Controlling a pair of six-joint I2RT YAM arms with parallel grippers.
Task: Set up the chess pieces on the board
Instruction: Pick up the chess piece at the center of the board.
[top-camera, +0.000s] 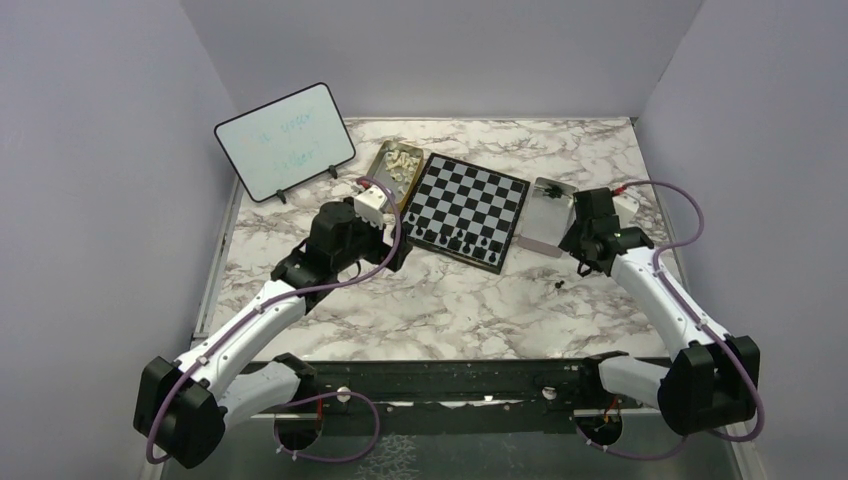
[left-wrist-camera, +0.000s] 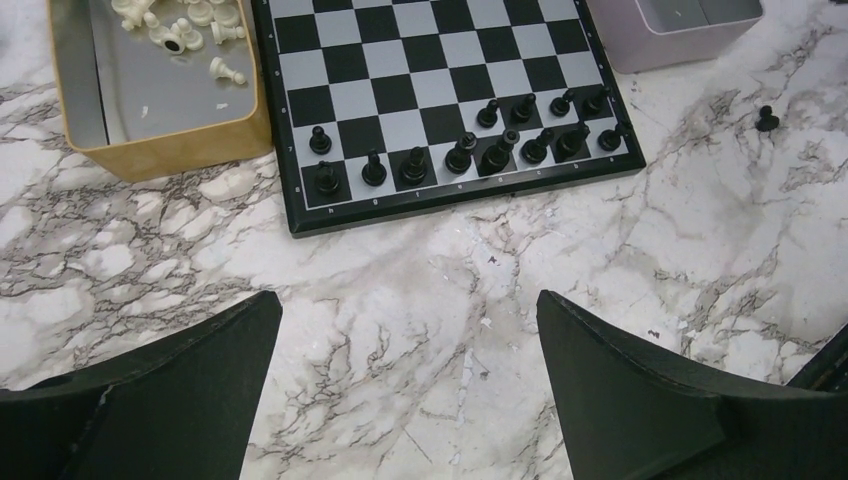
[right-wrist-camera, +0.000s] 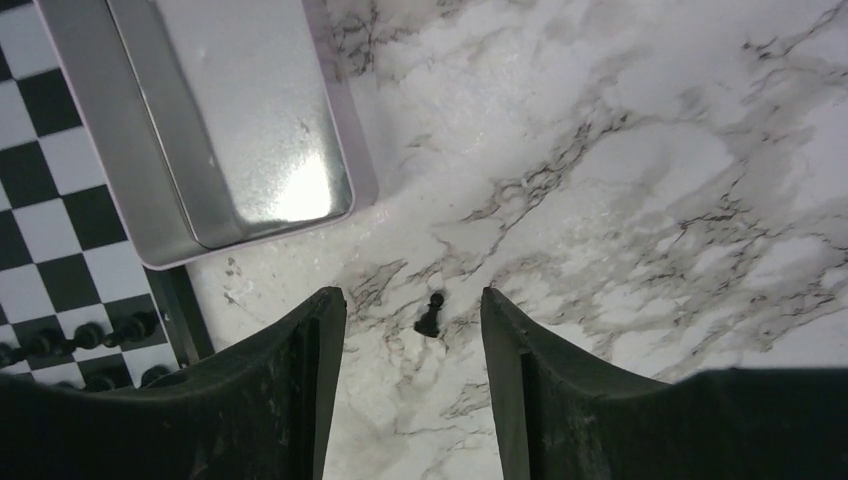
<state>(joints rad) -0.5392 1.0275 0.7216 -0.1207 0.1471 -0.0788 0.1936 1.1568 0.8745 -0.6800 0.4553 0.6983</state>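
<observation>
Hovering over the marble table (right-wrist-camera: 650, 200), the right gripper (right-wrist-camera: 408, 300) has its jaws moderately parted with nothing held. One black pawn (right-wrist-camera: 430, 318) lies on its side on the table below and shows in the gap between the fingers, slightly toward the right one. It sits off the near right corner of the board (left-wrist-camera: 420, 50), on the near side of a silver tin (right-wrist-camera: 230, 110) with some black pieces at its far end. The left gripper (left-wrist-camera: 405, 310) is spread wide and empty over bare table on the near side of the board. Other black pieces (left-wrist-camera: 460, 155) fill much of the two nearest rows, and the white pieces (left-wrist-camera: 185, 30) lie heaped in a gold tin (left-wrist-camera: 170, 145) at the board's left.

The pawn looks tiny, light and hard, probably smooth plastic, so it should weigh almost nothing but roll or skid at a nudge. I judge the best hold is across its body below the round head. The fingers should be centred on it, lowered nearly to the table and closed gently so it does not squirt out.
</observation>
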